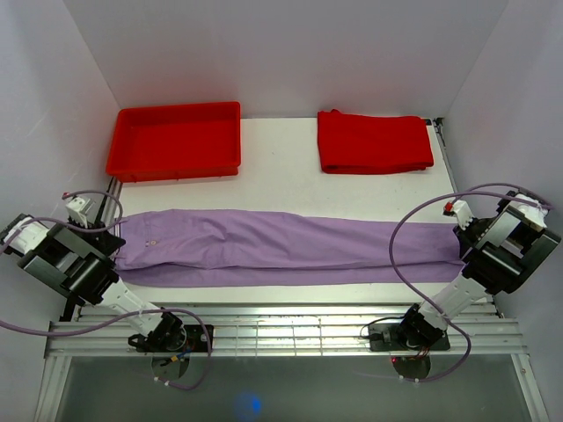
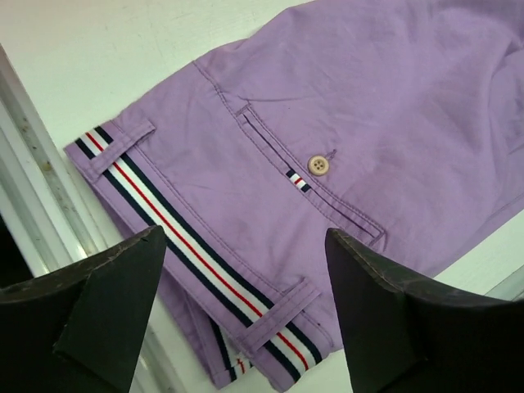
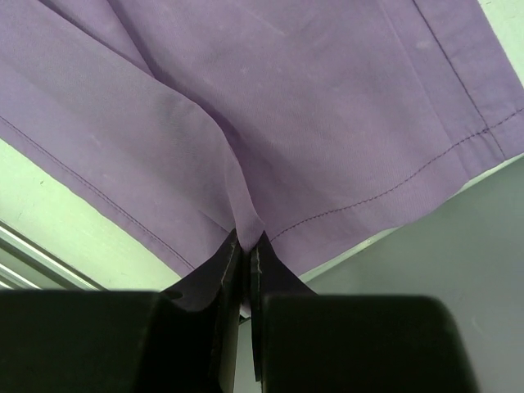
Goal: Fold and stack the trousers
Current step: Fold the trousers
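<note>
Left fingers [image 2: 106, 303] gape wide above trousers [image 2: 327, 98]; right fingers [image 3: 205, 291] pinch their hem.

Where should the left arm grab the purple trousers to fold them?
At the striped waistband, coming down from above at the left end. The trousers lie flat, and that band sits right below the open left fingers.

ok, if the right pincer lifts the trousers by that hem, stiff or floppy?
Likely floppy: the trousers pucker where the right pincer pinches the hem. Probably most would drag, since they lie full length across the table. Waistband end looks layered, perhaps heavier.
</note>
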Robot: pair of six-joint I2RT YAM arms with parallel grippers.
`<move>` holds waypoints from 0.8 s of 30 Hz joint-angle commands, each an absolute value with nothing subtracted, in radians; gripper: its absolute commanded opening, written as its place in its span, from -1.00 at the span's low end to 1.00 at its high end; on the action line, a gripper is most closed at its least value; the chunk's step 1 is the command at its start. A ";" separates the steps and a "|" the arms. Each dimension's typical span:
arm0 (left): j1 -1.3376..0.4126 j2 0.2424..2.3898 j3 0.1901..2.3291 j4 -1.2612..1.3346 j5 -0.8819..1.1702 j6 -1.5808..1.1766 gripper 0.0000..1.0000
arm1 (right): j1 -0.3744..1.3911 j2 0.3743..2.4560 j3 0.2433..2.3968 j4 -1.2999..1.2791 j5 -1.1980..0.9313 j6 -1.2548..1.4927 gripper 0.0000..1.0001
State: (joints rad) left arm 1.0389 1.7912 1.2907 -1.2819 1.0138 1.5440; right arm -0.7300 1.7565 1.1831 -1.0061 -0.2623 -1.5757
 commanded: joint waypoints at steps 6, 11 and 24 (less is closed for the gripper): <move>1.048 1.707 1.318 -1.379 0.967 1.897 0.70 | -0.723 1.733 1.233 -1.002 -0.252 -1.557 -0.84; 1.051 1.680 1.281 -1.402 0.881 2.114 0.74 | -0.718 1.738 1.252 -1.012 -0.247 -1.546 -0.85; 1.078 1.548 1.137 -1.405 0.718 2.393 0.71 | -0.706 1.750 1.269 -1.022 -0.230 -1.523 -0.84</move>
State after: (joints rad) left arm 1.0714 1.6253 1.1702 -1.3350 0.7719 1.9591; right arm -0.7090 1.7565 1.2335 -1.0183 -0.2405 -1.5318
